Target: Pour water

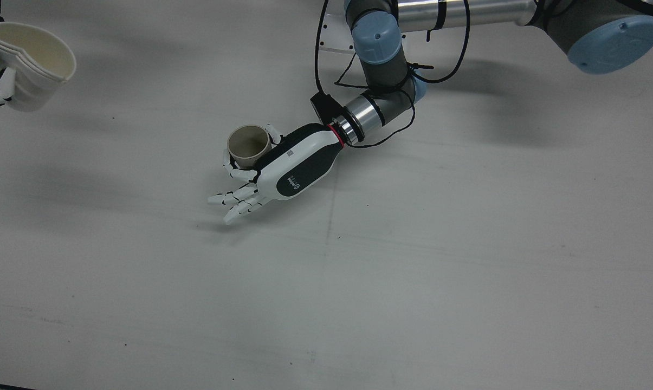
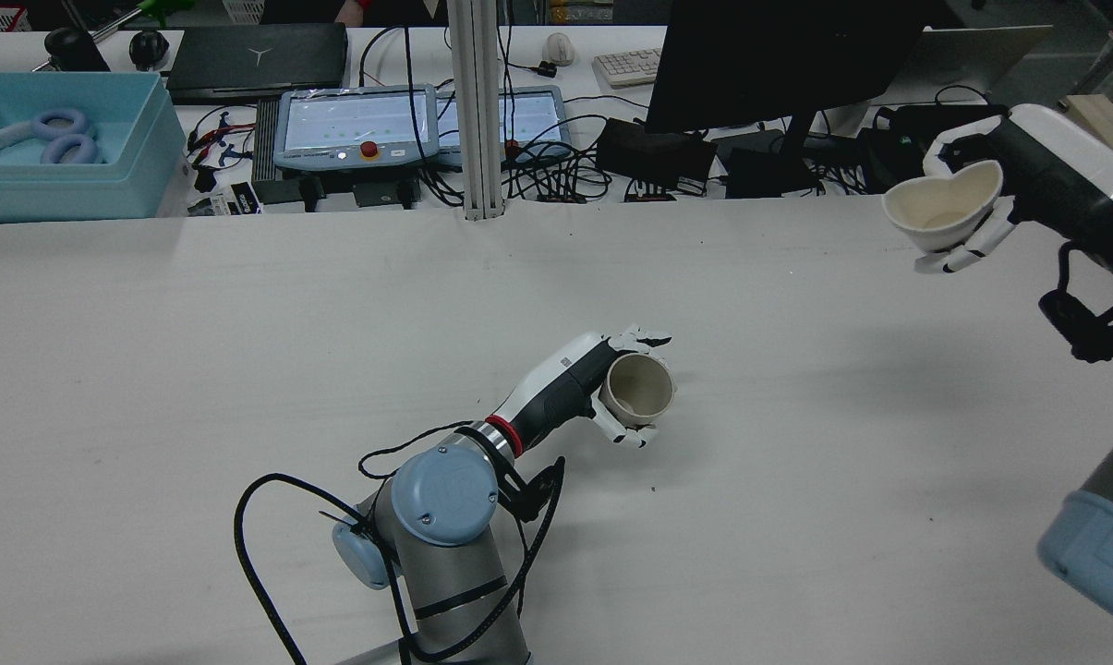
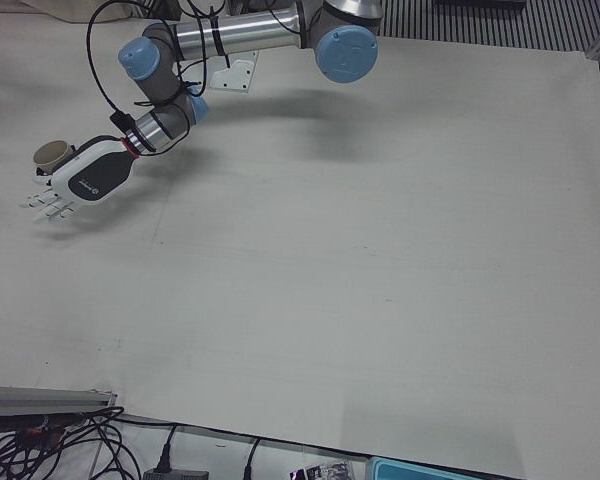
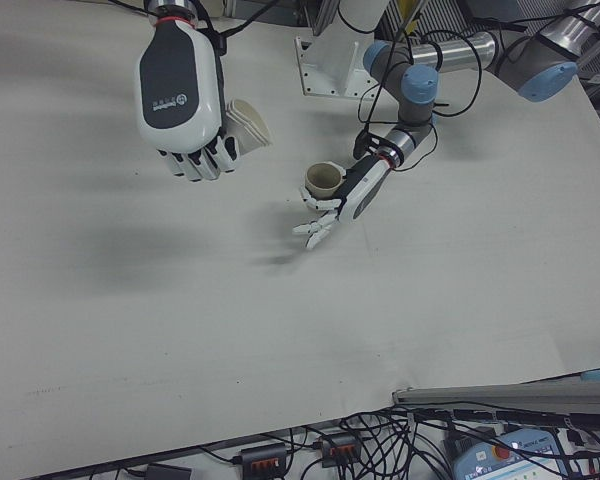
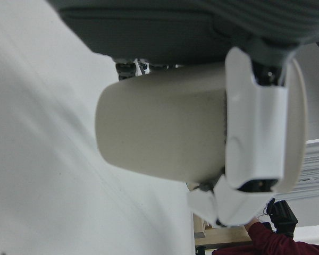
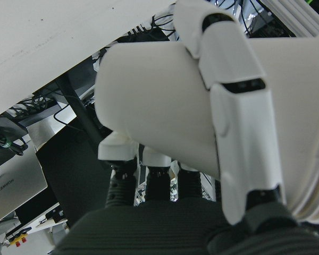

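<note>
You get even, bright overhead light across the white table [image 1: 467, 271], with no hard glare. Shadows are soft and broad: a faint one lies on the table just beneath and beside the left hand [image 1: 283, 173], and a wider, paler smudge spreads below the raised right hand [image 4: 185, 95]. Your fixed views are sharp with little edge distortion. Both hand cameras sit so close that the held cups fill the picture, soft and slightly blurred, with the background behind the fingers fairly sharp.

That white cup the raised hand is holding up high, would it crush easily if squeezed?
Probably. The white cup looks thin-walled, and its rim already bends out of round in the right hand, so it seems soft. It is likely light and apt to tip.
</note>
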